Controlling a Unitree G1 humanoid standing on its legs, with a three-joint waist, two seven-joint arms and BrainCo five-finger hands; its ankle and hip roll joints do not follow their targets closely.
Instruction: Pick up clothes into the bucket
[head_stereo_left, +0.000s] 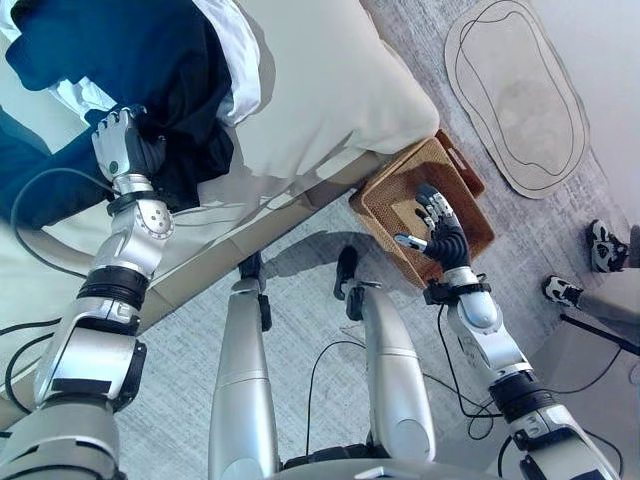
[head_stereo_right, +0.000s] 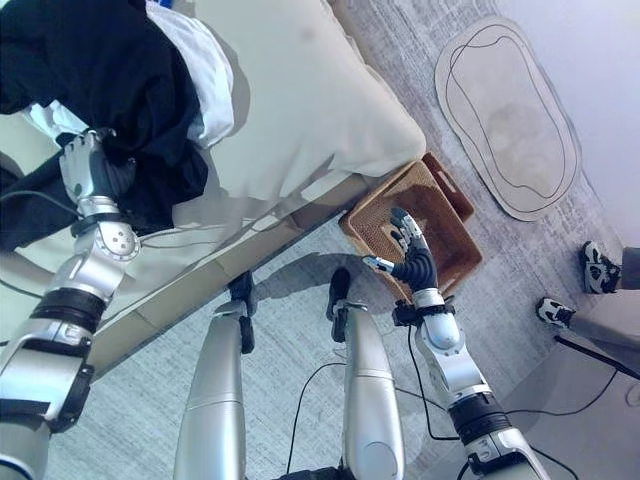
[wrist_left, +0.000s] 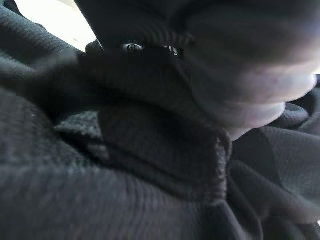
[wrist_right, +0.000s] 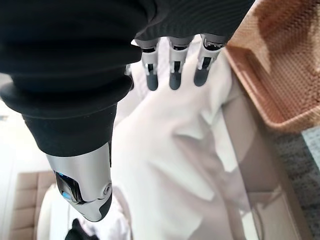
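right hand (head_stereo_left: 440, 228) hovers over the near rim of the woven basket (head_stereo_left: 470, 205), fingers straight and spread, thumb out to the side, holding nothing. right wrist view agrees: fingers (wrist_right: 172, 70) extended, relaxed. basket sits on the grey carpet (head_stereo_left: 300, 300) just beside the bed's corner, looks empty where visible.

left hand (head_stereo_left: 122, 145) is up on the bed (head_stereo_left: 330, 90), pushed into the dark clothes (head_stereo_left: 150, 60). its fingers are curled over the fabric, closing on the cloth. left wrist view is dark ribbed knit fabric (wrist_left: 150, 150) right up against the lens.

clothes pile is still on the bed, well apart from the basket: dark garment on top, white garment (head_stereo_left: 235, 60) under it along the edge next to the bare beige bed cover.

farther out on the floor: a pale oval rug (head_stereo_left: 515, 90) past the basket. a person's shoes (head_stereo_left: 605, 245) at the right edge.
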